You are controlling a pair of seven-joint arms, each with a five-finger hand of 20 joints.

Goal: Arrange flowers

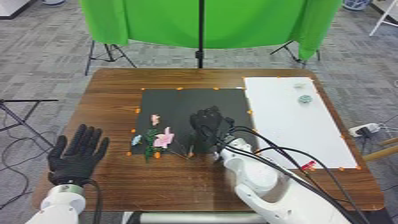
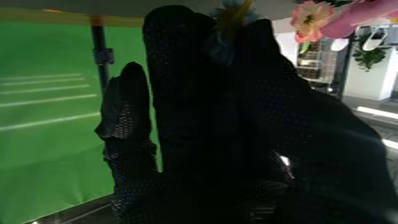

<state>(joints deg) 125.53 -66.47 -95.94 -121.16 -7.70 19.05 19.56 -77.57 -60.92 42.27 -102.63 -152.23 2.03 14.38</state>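
Flowers [image 1: 164,137] lie on the worktop's [image 1: 114,100] dark mat [image 1: 178,102] between the outstretched left hand [image 1: 75,161] and the right hand [image 1: 207,122], whose grip cannot be made out.

Free room runs over the far left of the black mat [image 1: 167,100]; pink flowers [image 1: 164,137] are in the way at its near left, the right hand [image 1: 208,124] at its right

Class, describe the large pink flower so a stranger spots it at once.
On the brown table lies a black mat. Flowers cluster on its left part. The pink flower is the largest bloom, bigger than the pale blue one beside it.
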